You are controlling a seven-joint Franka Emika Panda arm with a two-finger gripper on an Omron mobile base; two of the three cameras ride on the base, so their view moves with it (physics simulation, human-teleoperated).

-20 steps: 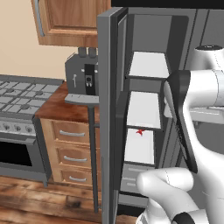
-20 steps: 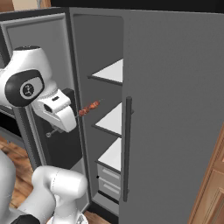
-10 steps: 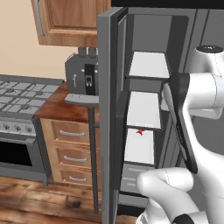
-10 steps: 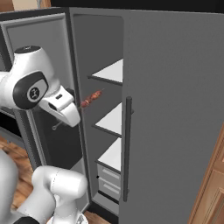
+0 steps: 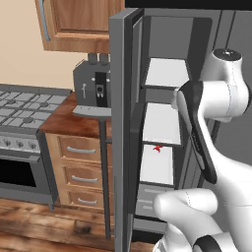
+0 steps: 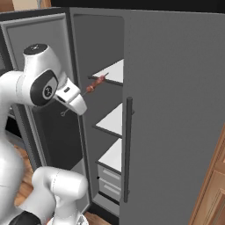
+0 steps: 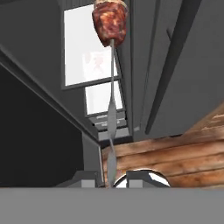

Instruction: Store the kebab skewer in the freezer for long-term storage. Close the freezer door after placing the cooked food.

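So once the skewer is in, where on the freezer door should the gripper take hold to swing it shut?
Probably the vertical bar handle on the freezer door, taken from the door's outer face. It stands off the panel as a long upright bar, so jaws could close across it. The gripper is shut on the kebab skewer.

Hidden and cut-off parts
The kebab skewer (image 7: 110, 26) runs off the hand view's top edge; in the right base view the closed door beside the freezer hides the shelves' right ends.

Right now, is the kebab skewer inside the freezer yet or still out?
Still out: the kebab skewer, held by the gripper, points toward the open freezer's upper shelf.
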